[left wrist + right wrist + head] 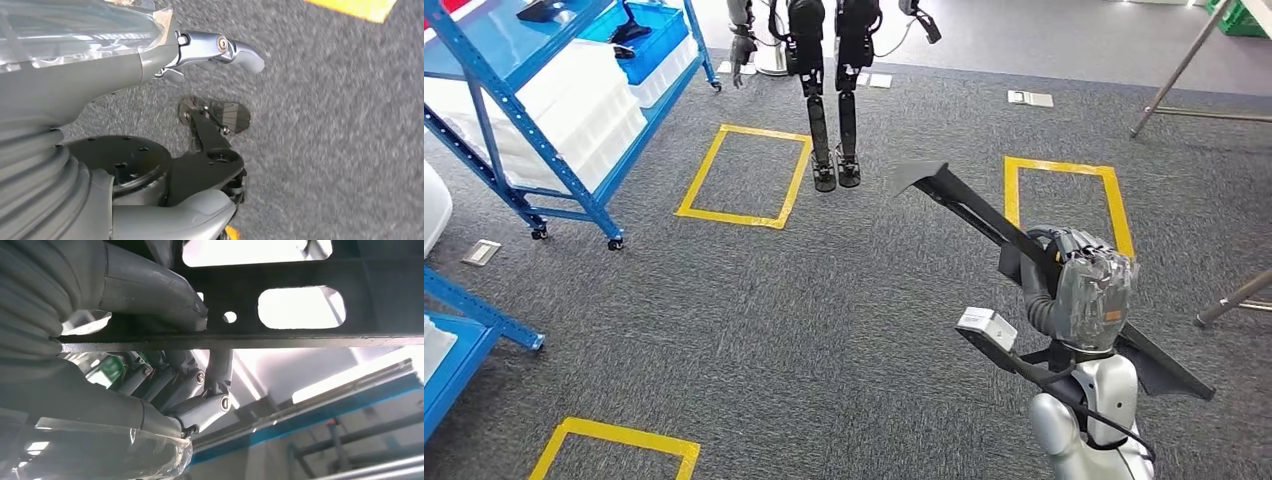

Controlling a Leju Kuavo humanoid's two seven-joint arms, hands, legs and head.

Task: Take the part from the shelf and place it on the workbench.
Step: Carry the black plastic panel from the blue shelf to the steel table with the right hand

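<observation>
Right hand (1092, 290) is clenched around the long black part (984, 215), held above grey carpet (824, 300) with open floor all round. Left hand (220, 50) is released. Far off, white bins (574, 110) are carried by a blue shelf (554, 170).

Black part (984, 215), grey carpet (774, 300)

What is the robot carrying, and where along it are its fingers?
The right hand grips a long black metal part partway along its length, with the fingers wrapped around the flat bar. The left hand holds nothing.
</observation>
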